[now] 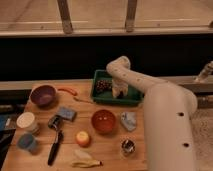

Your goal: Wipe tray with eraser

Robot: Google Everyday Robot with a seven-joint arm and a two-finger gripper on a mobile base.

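Observation:
The green tray (131,100) stands at the back of the wooden table, right of centre. My white arm reaches in from the lower right, bends above the tray and points down into it. The gripper (118,92) is low inside the tray near its middle, at or close to the floor. A dark lumpy thing (103,85) lies in the tray's left part, just left of the gripper. I cannot make out the eraser; it may be hidden under the gripper.
A red bowl (104,120) is in front of the tray, with a pale crumpled thing (128,120) and a small metal cup (128,146) near it. A blue sponge (66,113), purple bowl (43,94), black-handled tool (54,148), orange fruit (83,138) and banana (85,159) lie to the left.

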